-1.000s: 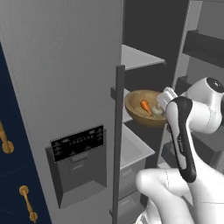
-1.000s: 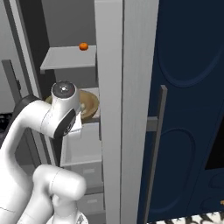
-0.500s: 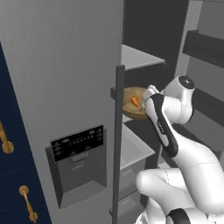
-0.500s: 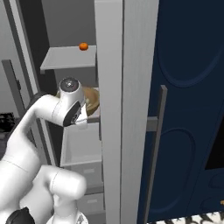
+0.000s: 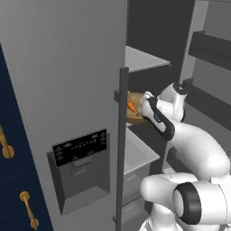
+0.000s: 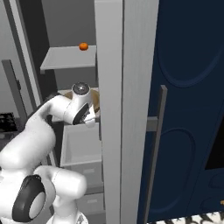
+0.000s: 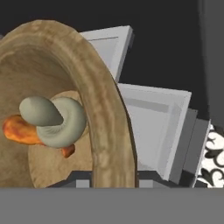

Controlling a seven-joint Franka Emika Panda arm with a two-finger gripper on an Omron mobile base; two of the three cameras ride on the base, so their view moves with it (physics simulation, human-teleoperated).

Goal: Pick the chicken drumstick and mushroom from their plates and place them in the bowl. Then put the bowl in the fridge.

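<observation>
The brown wooden bowl hangs inside the open fridge, at middle-shelf height beside the door's edge. My gripper is shut on its near rim. Up close, the thick rim runs down to where my fingertips are hidden. Inside the bowl lie the pale mushroom and, under it, the orange-brown chicken drumstick, which also shows in the left base view. The right base view has the bowl half behind the fridge door. Whether the bowl rests on a shelf I cannot tell. The plates are out of view.
A grey upper shelf carries a small orange thing. Grey drawers sit below the bowl. The door's long bar handle stands just left of my arm. Navy cabinets flank the fridge.
My arm has reached further into the fridge, carrying the bowl leftward toward the door edge. The grip has stayed shut.
</observation>
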